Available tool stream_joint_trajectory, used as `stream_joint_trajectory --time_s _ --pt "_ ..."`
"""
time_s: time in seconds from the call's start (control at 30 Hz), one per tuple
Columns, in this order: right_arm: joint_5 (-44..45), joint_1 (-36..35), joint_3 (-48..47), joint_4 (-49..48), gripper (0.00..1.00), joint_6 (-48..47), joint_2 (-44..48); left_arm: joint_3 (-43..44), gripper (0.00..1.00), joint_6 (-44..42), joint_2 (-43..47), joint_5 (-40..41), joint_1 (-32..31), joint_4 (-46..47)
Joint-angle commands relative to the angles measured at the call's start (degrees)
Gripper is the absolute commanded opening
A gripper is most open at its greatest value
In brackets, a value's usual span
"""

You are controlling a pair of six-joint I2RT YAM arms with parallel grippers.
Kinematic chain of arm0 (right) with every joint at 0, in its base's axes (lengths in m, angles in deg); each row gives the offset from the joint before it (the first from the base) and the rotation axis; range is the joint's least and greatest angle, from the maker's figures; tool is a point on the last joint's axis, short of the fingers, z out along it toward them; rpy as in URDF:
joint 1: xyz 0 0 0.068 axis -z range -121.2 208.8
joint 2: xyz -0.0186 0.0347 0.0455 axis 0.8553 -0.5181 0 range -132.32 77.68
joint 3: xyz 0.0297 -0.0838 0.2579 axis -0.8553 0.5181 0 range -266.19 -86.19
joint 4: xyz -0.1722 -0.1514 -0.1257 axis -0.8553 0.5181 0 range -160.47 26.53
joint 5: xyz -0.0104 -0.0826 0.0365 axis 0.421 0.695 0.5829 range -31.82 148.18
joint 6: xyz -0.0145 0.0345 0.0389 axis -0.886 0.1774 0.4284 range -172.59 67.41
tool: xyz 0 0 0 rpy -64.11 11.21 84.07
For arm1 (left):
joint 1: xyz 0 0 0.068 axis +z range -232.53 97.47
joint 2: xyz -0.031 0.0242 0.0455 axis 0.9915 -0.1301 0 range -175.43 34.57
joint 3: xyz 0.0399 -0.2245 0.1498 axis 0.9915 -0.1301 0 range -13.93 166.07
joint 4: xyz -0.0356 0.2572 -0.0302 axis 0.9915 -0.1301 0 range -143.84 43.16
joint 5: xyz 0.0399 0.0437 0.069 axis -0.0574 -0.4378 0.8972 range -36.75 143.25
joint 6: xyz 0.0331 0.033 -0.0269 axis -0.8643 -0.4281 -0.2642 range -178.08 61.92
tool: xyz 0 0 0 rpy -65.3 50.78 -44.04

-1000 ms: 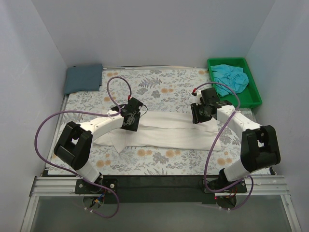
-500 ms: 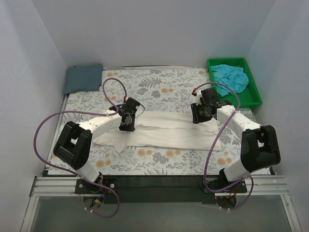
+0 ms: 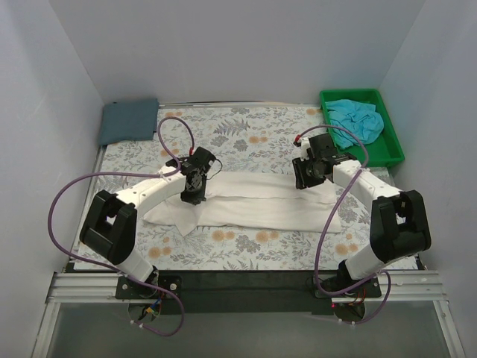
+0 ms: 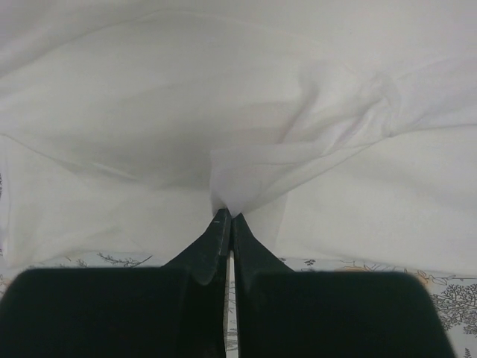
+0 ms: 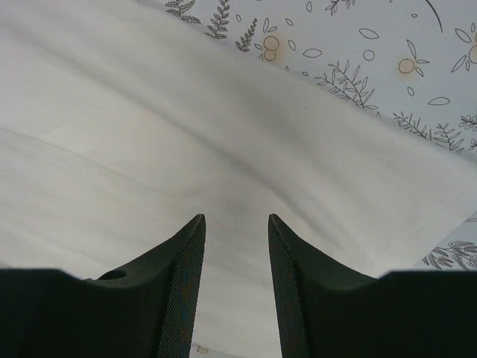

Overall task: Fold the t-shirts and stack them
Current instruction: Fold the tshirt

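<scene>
Turquoise shirt (image 3: 354, 119) in green tray (image 3: 393, 134); grey shirt (image 3: 128, 121) far left. Left gripper (image 4: 226, 220) pinches white shirt (image 3: 261, 205); right gripper (image 5: 235, 218) half open above it, empty.

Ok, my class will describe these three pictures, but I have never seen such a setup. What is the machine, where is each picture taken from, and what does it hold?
The robot is a left arm and a right arm, bolted side by side. The wide picture comes from a fixed camera above and behind them; the other two come from a camera on each wrist, looking past its own fingers. On the floral cover lies a long white shirt. A blue-grey shirt sits at the far left corner, and a turquoise shirt lies in a green bin at far right. The left end effector is shut, pinching a fold of the white shirt. The right end effector is open over that shirt, holding nothing.
</scene>
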State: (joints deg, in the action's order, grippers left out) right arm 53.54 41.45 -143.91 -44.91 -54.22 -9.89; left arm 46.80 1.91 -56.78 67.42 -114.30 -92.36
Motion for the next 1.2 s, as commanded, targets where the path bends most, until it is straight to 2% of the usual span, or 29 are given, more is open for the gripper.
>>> stream_joint_trajectory --time_s 0.0,0.4,1.17 --pt "-1.9 -0.8 -2.8 -0.2 0.40 -1.5 -1.0 3.0 0.00 0.0 3.8 1.8 0.0 -4.8" --pt "1.2 -1.3 -3.1 1.2 0.39 -0.6 -4.4 4.7 0.00 0.4 4.4 6.0 0.1 -11.2" --pt "1.9 -1.6 -0.7 2.1 0.39 -1.4 -6.9 3.4 0.01 1.2 1.6 2.0 0.3 -5.5"
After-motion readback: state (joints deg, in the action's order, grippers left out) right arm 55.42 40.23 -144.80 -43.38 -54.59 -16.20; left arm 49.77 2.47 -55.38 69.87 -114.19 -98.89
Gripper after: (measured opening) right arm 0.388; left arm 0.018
